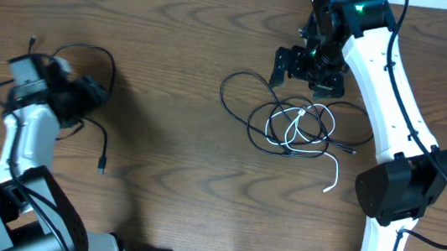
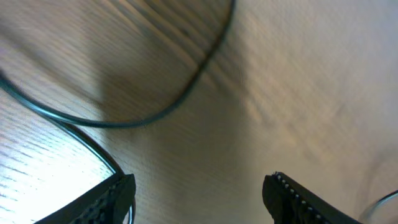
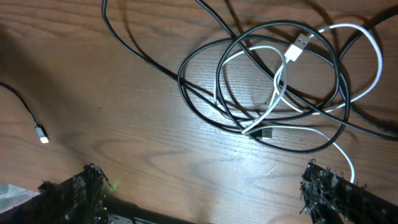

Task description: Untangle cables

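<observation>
Wood-grain desk [image 1: 187, 71] carries everything. Right fingers [image 3: 71, 193] are spread wide and empty above the tangle of black and white cables [image 3: 280, 81]. Left fingers [image 2: 99, 199] also gape apart, empty, beside a separate black cable [image 2: 124, 121] lying well apart from that tangle.

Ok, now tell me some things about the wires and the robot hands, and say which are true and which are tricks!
1. The white cable is looped together with a black cable. True.
2. The right gripper is squeezing the white cable. False: it is open above the tangle and holds nothing.
3. Another black cable lies by itself near the left gripper, away from the tangle. True.
4. The left gripper is shut tight. False: its fingers are wide apart.
5. The table is white. False: it is brown wood.
</observation>
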You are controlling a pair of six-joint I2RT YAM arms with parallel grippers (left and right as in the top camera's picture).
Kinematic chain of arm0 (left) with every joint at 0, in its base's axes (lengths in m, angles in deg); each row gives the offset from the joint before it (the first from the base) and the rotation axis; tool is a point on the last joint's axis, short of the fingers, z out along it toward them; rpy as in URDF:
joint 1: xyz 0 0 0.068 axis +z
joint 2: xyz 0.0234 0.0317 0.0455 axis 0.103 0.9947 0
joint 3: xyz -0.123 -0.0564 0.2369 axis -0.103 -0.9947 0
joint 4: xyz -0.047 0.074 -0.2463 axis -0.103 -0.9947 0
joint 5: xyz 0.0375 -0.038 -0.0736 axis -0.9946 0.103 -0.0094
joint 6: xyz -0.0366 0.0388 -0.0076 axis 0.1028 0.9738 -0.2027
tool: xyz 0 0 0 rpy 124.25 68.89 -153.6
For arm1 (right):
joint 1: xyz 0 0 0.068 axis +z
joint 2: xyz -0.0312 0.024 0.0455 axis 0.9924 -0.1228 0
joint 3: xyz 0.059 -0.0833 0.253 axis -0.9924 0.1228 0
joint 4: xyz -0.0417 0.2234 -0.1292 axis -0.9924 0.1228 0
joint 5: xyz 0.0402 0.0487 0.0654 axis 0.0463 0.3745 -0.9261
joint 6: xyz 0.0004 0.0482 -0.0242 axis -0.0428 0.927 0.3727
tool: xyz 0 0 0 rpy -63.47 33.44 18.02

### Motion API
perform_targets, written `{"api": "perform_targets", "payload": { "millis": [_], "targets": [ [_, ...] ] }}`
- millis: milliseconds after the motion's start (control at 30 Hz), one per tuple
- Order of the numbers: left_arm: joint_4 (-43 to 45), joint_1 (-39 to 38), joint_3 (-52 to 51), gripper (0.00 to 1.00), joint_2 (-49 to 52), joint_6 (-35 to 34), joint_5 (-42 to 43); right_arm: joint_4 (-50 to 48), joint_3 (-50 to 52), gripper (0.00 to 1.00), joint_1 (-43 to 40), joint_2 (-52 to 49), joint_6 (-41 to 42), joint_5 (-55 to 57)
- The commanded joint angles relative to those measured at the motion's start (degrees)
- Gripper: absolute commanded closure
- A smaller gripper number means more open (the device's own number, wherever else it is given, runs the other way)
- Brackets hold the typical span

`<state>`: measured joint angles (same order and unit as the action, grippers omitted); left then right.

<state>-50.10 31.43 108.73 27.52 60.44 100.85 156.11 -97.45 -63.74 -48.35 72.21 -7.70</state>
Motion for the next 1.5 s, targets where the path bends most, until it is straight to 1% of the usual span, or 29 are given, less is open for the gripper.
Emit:
{"api": "perform_targets", "payload": {
  "millis": [0, 100, 167, 233, 300, 367, 400, 467, 500, 567, 600, 633, 700, 800, 867, 933, 1000, 1200, 1267, 1300, 1367, 1433, 1467],
  "targets": [
    [-1.05, -6.16, -0.2, 0.3, -0.57, 12.52, -12.68, 0.17, -0.48, 0.01, 0.31, 1.86, -0.7, 0.11],
    [-1.51, -10.29, -0.74, 0.3, -0.44, 18.56, -19.1, 0.17, -0.48, 0.01, 0.31, 1.86, -0.7, 0.11],
    [-1.97, -12.17, -0.74, 0.3, -0.33, 22.21, -21.9, 0.17, -0.48, 0.01, 0.31, 1.86, -0.7, 0.11],
    [-2.8, -13.53, -0.74, 0.3, -0.33, 26.64, -22.18, 0.17, -0.48, 0.01, 0.31, 1.86, -0.7, 0.11],
    [-3.39, -13.94, -0.74, 0.35, -0.33, 30.42, -22.21, 0.17, -0.48, 0.01, 0.31, 1.86, -0.7, 0.11],
    [-3.91, -13.79, -0.74, 0.36, -0.33, 33.9, -22.47, 0.17, -0.48, 0.01, 0.31, 1.86, -0.7, 0.11],
    [-4.07, -13.6, -0.74, 0.37, -0.33, 34.84, -23.17, 0.17, -0.48, 0.01, 0.31, 1.86, -0.7, 0.11],
    [-3.76, -12.26, -0.74, 0.36, -0.33, 34.23, -26.25, 0.2, -0.48, 0.01, 0.31, 1.86, -0.7, 0.11],
    [-3.58, -11.69, -0.74, 0.36, -0.33, 32.96, -26.23, 0.17, -0.48, 0.01, 0.31, 1.86, -0.7, 0.11],
    [-3.02, -10.14, -0.74, 0.19, -0.33, 27.32, -26.23, 0.17, -0.48, 0.01, 0.31, 1.86, -0.7, 0.11],
    [-2.58, -9.31, -0.74, 0.15, -0.31, 24.68, -26.25, 0.17, -0.48, 0.01, 0.31, 1.86, -0.7, 0.11],
    [-1.9, -8.07, -0.74, 0.14, -0.26, 21.03, -26.25, 0.17, -0.48, 0.01, 0.31, 1.86, -0.7, 0.11],
    [-1.16, -5.4, -0.74, 0.06, -0.24, 12.76, -26.25, 0.17, -0.48, 0.01, 0.31, 1.86, -0.7, 0.11],
    [-2.86, -1.92, -0.74, 0.06, -0.22, -0.81, -26.03, 0.17, -0.48, 0.01, 0.39, 1.86, -0.7, 0.11],
    [-5.81, -0.59, -0.76, 0.06, -0.15, -8.28, -24.83, 0.17, -0.48, 0.01, 0.39, 1.86, -0.7, 0.11],
    [-8.2, -0.46, -0.76, 0.07, -0.02, -8.94, -24.52, 0.17, -0.48, 0.01, 0.39, 1.86, -0.7, 0.11],
    [-8.72, -0.46, -1.18, 0.11, 0.44, -9.03, -24.5, 0.17, -0.48, 0.01, 0.39, 1.86, -0.7, 0.11],
    [-8.11, -0.48, -1.75, 0.11, 3.8, -12.68, -24.5, 0.17, -0.48, 0.01, 0.42, 1.86, -0.7, 0.11],
    [-8.33, -0.46, -1.73, 0.2, 5.4, -14.49, -24.04, 0.17, -0.48, 0.01, 0.39, 1.86, -0.7, 0.11],
    [-8.44, -0.46, -1.75, 0.23, 6.34, -15.45, -23.56, 0.17, -0.48, 0.01, 0.39, 1.86, -0.7, 0.11],
    [-8.44, -0.46, -1.75, 0.23, 8.9, -17.14, -22.25, 0.17, -0.48, 0.01, 0.39, 1.86, -0.7, 0.11],
    [-8.11, -0.48, -1.75, 0.24, 10.84, -17.09, -21.86, 0.17, -0.48, 0.01, 0.39, 1.86, -0.7, 0.11],
    [-8.07, -0.46, -1.73, 0.29, 11.56, -17.09, -21.86, 0.17, -0.48, 0.01, 0.39, 1.86, -0.7, 0.11]
  ]
}}
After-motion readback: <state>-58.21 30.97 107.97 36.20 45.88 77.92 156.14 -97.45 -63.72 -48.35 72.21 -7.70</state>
